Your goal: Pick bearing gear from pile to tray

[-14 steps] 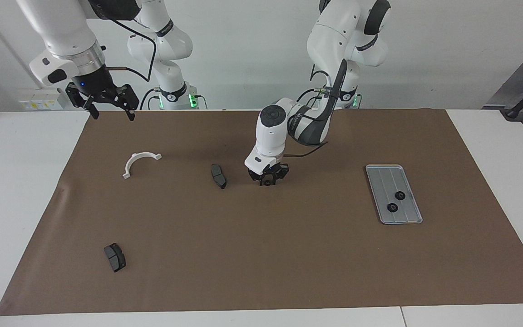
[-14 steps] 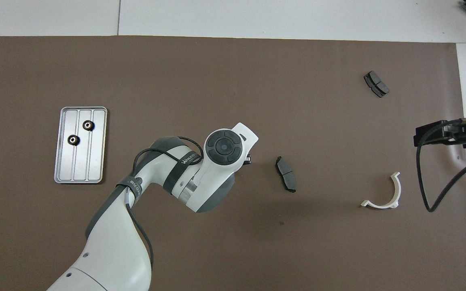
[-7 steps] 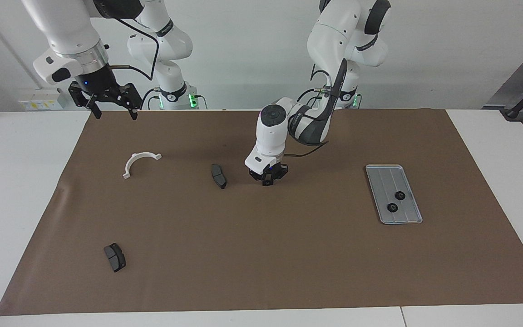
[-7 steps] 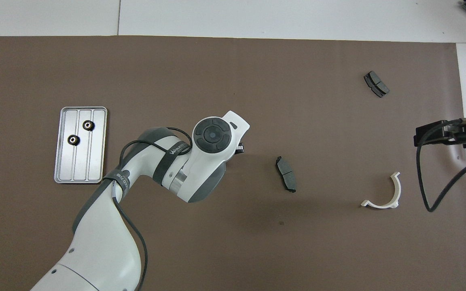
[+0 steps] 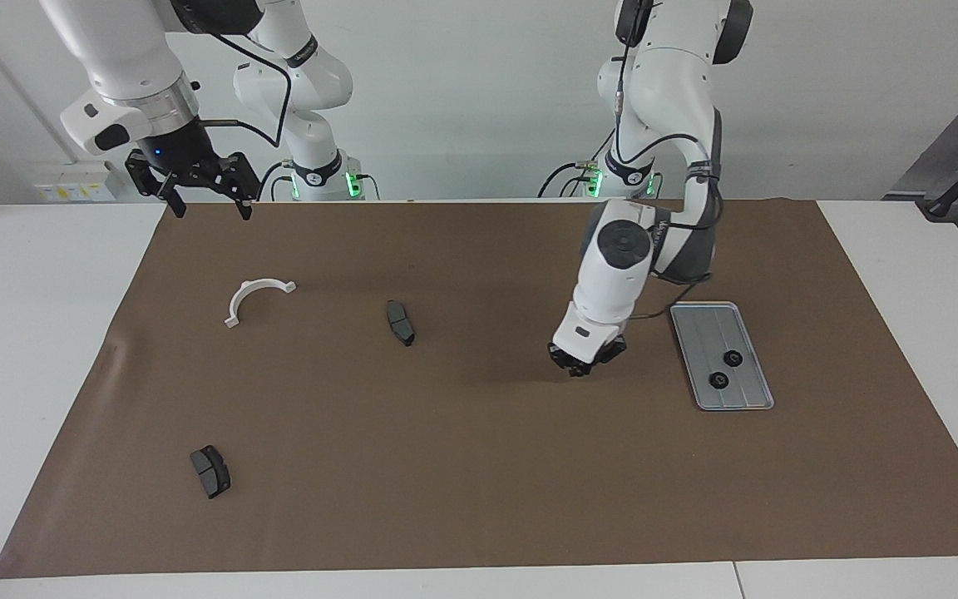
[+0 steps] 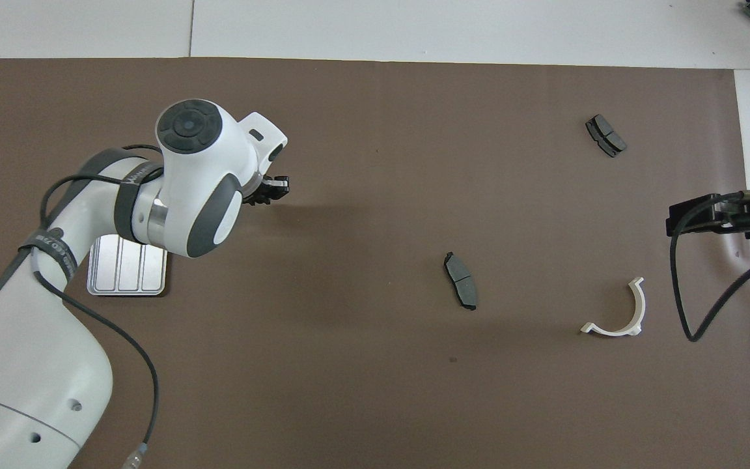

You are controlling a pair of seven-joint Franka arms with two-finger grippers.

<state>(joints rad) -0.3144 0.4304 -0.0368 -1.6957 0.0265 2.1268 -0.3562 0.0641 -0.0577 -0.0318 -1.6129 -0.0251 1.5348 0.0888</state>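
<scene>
Brown mat's middle is behind me: left pincer (image 5: 580,371), clamped on a gear, has swung up beside the tray (image 5: 749,401). Drop next. Right pincer (image 5: 200,197) waits, wide.

Bare mat (image 5: 479,466) lies between the tray (image 5: 758,398) and brake pad (image 5: 400,322) (two gears (image 5: 725,369) occupy the tray).

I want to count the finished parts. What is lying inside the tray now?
In the facing view, two black round gears lie in the tray. In the overhead view the left arm covers most of the tray.
</scene>
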